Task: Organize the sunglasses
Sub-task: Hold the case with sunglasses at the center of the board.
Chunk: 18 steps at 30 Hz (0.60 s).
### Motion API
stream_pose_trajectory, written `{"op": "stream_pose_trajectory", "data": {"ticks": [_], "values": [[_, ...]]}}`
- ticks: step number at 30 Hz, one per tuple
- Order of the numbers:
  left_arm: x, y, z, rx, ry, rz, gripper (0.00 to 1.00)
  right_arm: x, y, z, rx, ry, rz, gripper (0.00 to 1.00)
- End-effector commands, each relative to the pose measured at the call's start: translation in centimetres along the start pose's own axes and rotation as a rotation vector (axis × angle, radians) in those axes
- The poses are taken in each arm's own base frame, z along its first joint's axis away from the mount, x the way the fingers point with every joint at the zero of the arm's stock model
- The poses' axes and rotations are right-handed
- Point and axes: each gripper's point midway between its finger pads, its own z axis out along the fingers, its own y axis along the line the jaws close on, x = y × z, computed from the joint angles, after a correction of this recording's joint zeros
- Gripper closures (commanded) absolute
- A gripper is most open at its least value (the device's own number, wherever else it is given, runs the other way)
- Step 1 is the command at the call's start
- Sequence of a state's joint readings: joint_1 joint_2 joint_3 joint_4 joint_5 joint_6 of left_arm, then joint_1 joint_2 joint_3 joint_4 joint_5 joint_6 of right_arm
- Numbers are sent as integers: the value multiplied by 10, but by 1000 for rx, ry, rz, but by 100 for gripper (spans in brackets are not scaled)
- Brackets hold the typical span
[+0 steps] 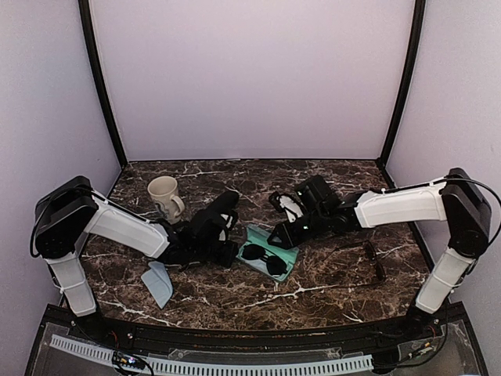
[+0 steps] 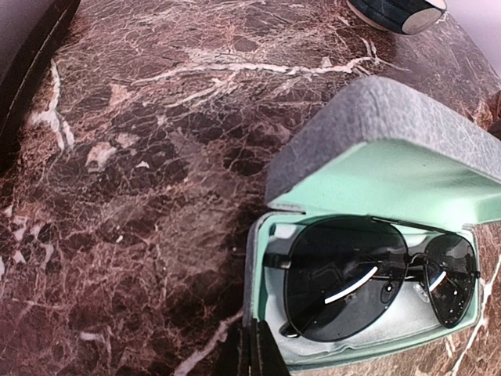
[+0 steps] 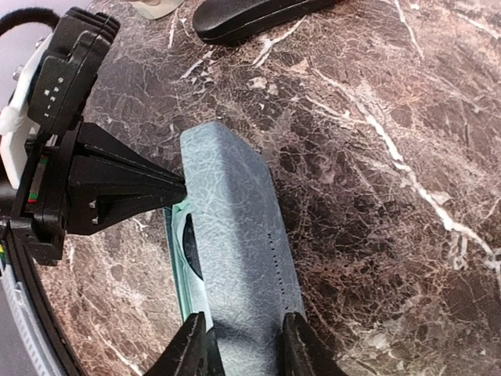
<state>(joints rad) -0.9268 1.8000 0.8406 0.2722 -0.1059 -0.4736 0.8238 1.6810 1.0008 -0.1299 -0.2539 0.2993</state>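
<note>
One pair of sunglasses (image 2: pixel 368 274) lies folded inside the open blue-grey case (image 2: pixel 258 258), on its mint lining. The case's lid (image 3: pixel 235 235) stands half raised over them. My left gripper (image 2: pixel 258 352) is shut, its tips pressed against the left end of the case. My right gripper (image 3: pixel 244 345) straddles the lid across its width, a finger against each long edge. From above, the case (image 1: pixel 291 266) sits mid-table between both grippers. A second pair of sunglasses (image 1: pixel 374 262) lies unfolded on the marble to the right.
A cream mug (image 1: pixel 166 196) stands at the back left. A black oblong glasses case (image 3: pixel 258 16) lies beyond the blue-grey case. A pale blue cloth (image 1: pixel 159 283) rests near the left arm's base. Grey walls close in the table.
</note>
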Motion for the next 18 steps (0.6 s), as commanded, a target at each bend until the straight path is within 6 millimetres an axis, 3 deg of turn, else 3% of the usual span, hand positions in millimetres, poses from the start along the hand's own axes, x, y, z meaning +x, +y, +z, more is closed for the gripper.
{"op": "stream_pose_trajectory", "data": {"ticks": [1, 18], "values": [[11, 8, 5, -59, 43, 1, 100, -6, 10, -9, 55, -52, -56, 68], [17, 11, 6, -88, 50, -13, 100, 12, 29, 9, 271, -49, -203, 81]]}}
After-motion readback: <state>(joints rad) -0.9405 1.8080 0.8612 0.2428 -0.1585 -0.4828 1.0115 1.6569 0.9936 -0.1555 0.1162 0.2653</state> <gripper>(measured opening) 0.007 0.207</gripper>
